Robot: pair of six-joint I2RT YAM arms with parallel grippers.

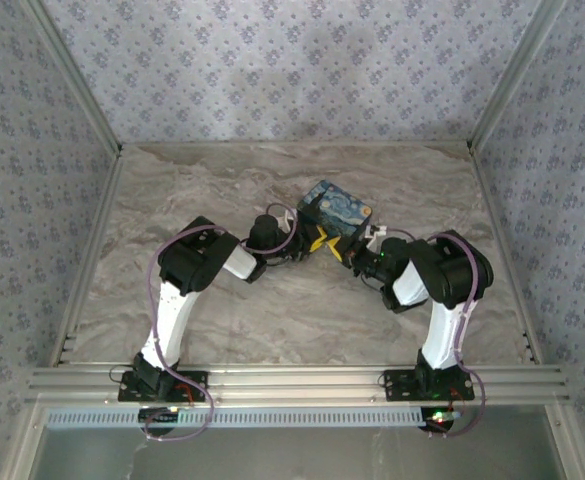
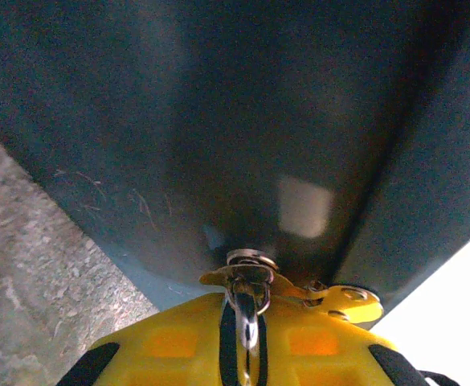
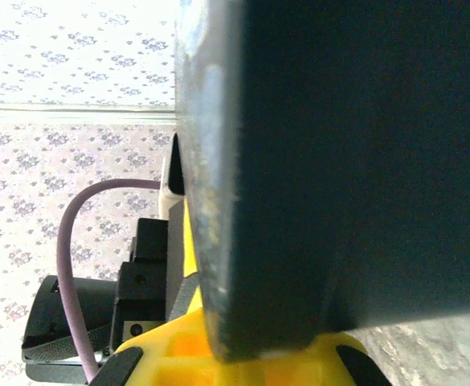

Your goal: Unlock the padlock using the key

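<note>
The padlock (image 1: 340,211) hangs on a blue box with a starry print, which stands on the table. My right gripper (image 1: 357,252) is shut in front of the box; in the right wrist view the box's dark side (image 3: 339,161) stands beyond the yellow jaws of that gripper (image 3: 259,354). My left gripper (image 1: 315,241) meets the padlock from the lower left. In the left wrist view it (image 2: 247,326) is shut on the small silver padlock (image 2: 247,310), which hangs from the clasp on the box's dark side (image 2: 218,121). The ring and the yellow piece there are the box's brass clasp.
The marbled table (image 1: 272,310) is fenced by metal rails (image 1: 292,380) at the front and patterned walls on three sides. The left arm's black wrist and purple cable (image 3: 70,265) sit close beside the padlock.
</note>
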